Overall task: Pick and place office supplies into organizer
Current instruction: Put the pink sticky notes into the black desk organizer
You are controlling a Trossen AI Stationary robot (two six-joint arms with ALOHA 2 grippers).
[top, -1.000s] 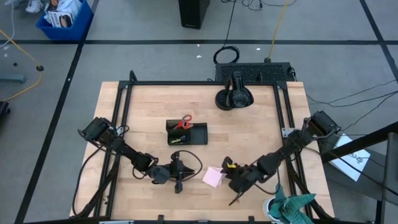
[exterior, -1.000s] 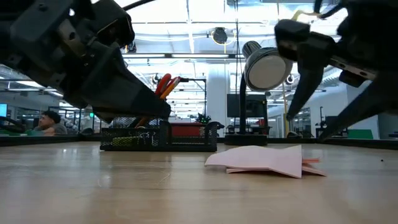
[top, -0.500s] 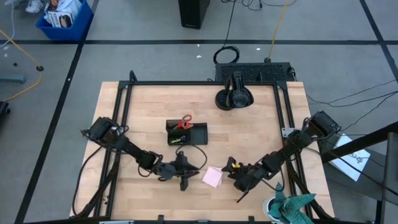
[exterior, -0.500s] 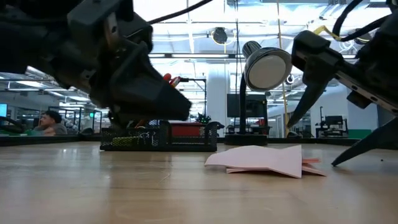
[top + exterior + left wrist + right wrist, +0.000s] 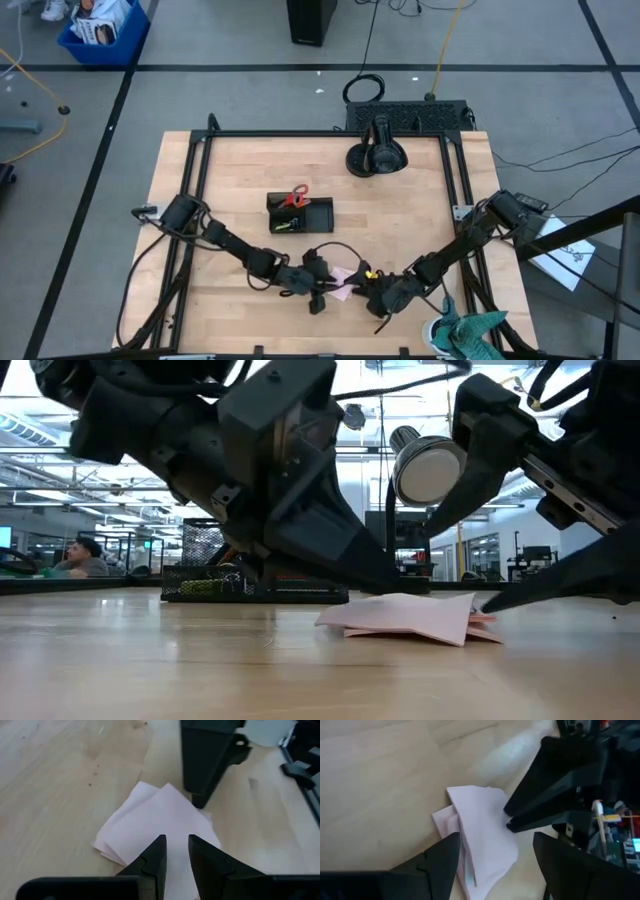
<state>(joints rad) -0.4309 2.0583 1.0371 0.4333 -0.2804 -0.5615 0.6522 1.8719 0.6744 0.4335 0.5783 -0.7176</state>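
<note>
Lying between left tool (image 5: 322,296) and right tool (image 5: 368,292): sticky-note pad (image 5: 344,281).

Left arm: reaches from the tabletop's left edge diagonally toward the near edge, low and stretched out, cable looping above the wrist. Left gripper (image 5: 322,296) sits near the middle of the near edge, pointing toward the right arm; fingers (image 5: 152,861) are narrowly parted, a slim gap between them, tips angled down close to the surface.

Right arm: comes in from the right edge, folded low, running toward the near edge. Right gripper (image 5: 372,298) sits just beside the left one, facing it; fingers (image 5: 441,859) are spread wide apart, tips low over the surface.
</note>
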